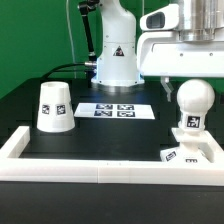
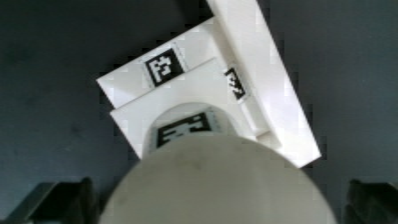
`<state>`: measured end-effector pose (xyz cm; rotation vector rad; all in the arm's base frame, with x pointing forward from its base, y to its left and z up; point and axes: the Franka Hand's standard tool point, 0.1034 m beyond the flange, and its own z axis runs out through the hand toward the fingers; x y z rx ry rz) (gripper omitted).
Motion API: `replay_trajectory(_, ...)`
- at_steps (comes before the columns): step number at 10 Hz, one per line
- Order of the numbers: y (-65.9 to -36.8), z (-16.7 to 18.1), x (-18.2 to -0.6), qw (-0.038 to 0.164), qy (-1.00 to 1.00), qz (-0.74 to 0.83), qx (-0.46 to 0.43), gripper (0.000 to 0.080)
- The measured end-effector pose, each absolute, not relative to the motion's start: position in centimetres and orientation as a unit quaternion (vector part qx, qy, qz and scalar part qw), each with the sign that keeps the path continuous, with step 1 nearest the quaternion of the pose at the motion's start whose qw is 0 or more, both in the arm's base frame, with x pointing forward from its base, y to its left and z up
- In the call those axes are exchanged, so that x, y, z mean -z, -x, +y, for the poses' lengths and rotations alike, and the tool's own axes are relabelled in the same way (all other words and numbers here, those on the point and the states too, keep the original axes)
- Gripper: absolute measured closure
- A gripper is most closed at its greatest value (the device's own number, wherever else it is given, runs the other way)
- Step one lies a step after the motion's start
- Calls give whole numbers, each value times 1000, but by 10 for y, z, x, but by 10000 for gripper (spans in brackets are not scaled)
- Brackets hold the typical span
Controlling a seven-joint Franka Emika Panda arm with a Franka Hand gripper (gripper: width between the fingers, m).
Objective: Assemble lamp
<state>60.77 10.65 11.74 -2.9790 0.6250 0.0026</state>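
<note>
Shade on table, exterior view's left. Bulb stands on base, far right, well apart from shade. Marker board lies between them, farther back; robot pedestal behind it.

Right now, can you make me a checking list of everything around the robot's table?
Surface: black table with a white rail along its front and sides.
Job's things: shade stands wide end down at the exterior view's left; bulb stands upright on the base at the right.
Clutter: only the marker board, lying flat in the middle.
Grippers: the hand is open above the bulb, one finger to each side, with a gap showing.
Cables: thin dark cables hang beside the pedestal.
Surroundings: green backdrop.
</note>
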Motion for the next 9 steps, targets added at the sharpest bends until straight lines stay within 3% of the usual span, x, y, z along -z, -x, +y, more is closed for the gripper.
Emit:
replay_trajectory(6,-609,110,-116,43,999,-14,19,100)
replay_trajectory(9,-611,107,-115,36,978,-203,34,100)
